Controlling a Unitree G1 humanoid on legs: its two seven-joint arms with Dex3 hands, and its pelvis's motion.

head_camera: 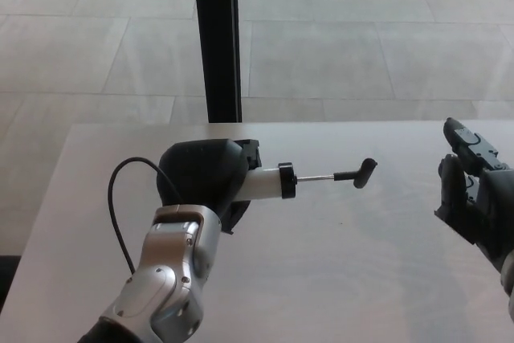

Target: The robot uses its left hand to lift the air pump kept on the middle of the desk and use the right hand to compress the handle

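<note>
1 air pump (265, 182), 2 robot hands (205, 178) (474, 194), 1 desk (337, 271).

No text, label, brand, number or sign can be read anywhere in view.
</note>
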